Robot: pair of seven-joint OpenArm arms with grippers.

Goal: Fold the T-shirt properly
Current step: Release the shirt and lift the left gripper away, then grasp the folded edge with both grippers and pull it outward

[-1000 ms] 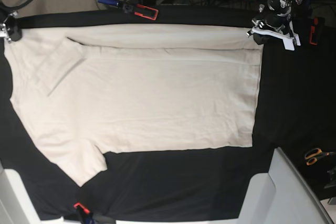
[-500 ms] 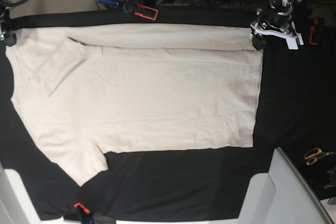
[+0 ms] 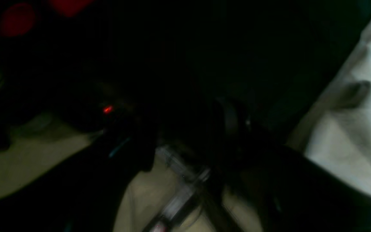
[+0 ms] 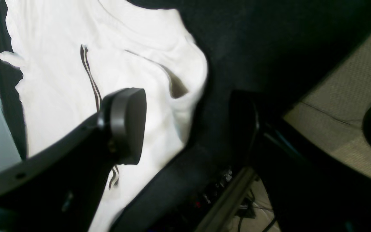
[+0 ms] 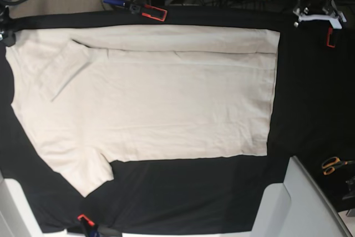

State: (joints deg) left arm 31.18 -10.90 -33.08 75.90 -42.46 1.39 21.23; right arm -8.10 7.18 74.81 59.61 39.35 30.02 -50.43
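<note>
across the black table cloth (image 5: 194, 192) lies the t-shirt (image 5: 166, 109), soft, light, limp; i'd pinch hem corners; right gripper (image 4: 188, 125) jaws spread, empty; left gripper (image 5: 315, 12) jaws i cannot tell.

T-shirt (image 5: 150, 98) lying flat on black cloth (image 5: 310, 92), far edge folded over; scissors (image 5: 333, 165) lying near right edge.

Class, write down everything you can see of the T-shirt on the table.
The T-shirt is plain cream, soft cotton by its look, with no print. It lies flat on the black table cloth, its top edge folded over in a long strip and one sleeve tucked in. The other sleeve sticks out at the lower left. Nothing grips it.
</note>
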